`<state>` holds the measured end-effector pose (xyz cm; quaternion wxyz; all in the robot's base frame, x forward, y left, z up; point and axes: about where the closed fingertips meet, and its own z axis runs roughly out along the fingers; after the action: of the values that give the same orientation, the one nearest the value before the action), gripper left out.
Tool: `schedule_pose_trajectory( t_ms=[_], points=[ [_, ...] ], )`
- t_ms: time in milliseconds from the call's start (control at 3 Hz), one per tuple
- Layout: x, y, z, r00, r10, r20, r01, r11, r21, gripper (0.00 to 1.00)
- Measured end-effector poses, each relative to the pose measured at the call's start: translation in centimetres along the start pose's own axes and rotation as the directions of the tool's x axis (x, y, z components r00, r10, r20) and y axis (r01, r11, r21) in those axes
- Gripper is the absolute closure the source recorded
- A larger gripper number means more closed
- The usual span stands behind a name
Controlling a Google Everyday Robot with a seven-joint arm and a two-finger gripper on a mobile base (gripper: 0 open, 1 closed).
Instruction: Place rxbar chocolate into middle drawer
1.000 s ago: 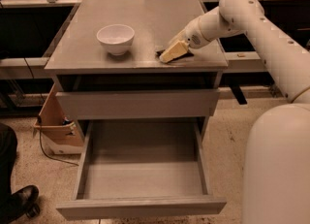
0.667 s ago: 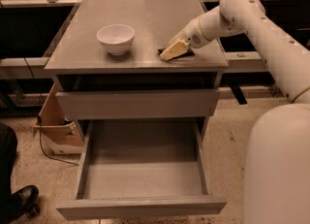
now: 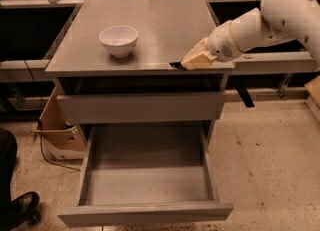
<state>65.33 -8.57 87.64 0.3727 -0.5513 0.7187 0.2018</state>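
Grey tabletop (image 3: 165,25) carries one white bowl (image 3: 118,40) and one rxbar chocolate (image 3: 176,65) at its front edge, with the gripper (image 3: 187,64) there, jaws closed on the bar. Below, one middle drawer (image 3: 145,214) stands open.

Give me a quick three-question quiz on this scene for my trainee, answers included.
1. True or false: the middle drawer is open and empty.
2. Where is the claw? A) on the floor B) at the counter's front edge, by the rxbar C) inside the drawer
3. What white thing stands on the counter's left side?
Key: 1 true; 2 B; 3 the bowl.
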Motion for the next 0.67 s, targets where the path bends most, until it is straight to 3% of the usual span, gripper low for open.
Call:
schedule_pose_trajectory(
  t_ms=[333, 667],
  points=[
    [-1.2, 7.1, -3.4, 0.999, -0.045, 0.029, 0.047, 0.9950, -0.088, 1.00],
    [-2.1, 12.2, -4.5, 0.997, -0.052, 0.057, 0.061, 0.9838, -0.168, 1.00]
  ],
)
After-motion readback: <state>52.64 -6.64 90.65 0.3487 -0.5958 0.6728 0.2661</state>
